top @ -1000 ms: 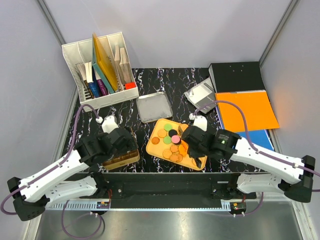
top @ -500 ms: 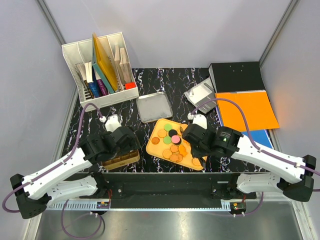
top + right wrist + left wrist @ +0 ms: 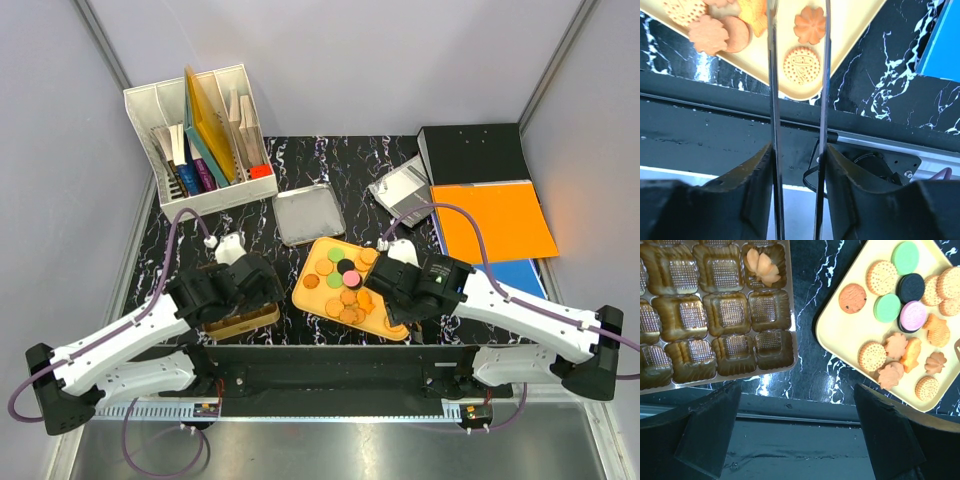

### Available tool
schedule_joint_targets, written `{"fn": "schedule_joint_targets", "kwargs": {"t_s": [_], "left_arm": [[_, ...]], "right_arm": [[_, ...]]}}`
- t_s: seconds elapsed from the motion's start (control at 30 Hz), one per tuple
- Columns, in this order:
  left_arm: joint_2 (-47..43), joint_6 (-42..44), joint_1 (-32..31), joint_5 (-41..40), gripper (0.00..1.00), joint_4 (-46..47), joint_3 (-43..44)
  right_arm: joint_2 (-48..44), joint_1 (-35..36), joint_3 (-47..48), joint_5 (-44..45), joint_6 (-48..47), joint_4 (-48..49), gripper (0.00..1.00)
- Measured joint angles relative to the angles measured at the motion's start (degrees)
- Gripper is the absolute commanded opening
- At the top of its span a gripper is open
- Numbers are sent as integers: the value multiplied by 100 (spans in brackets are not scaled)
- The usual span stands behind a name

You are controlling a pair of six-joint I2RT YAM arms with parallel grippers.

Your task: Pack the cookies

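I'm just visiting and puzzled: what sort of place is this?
Probably a robot test booth staged as an office desk: plain grey walls, a white file organizer, a left arm and right arm bolted at the table edge.

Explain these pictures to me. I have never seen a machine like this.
Two white robot arms are bolted to the near edge of a black marbled table. The wide picture looks down from above; the other two come from a camera on each wrist. The left tool hangs wide open and empty over a gold tray of pockets, one holding an orange cookie. Beside it a yellow tray carries the loose cookies: tan, green, pink, dark. The right tool, two thin blades, stands open over that tray's near corner, gripping nothing. At the back are a white file rack, a metal tin and binders.
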Motion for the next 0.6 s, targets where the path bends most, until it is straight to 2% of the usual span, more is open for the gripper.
{"fn": "schedule_joint_targets", "kwargs": {"t_s": [0.43,0.6], "left_arm": [[-166,-101,0,63,98,-4,-61],[-195,-103,0,63,98,-9,-61]], "right_arm": [[120,-26,-688,-50,-4,612,54],[271,-284,-907,-146,-85,953,53]]}}
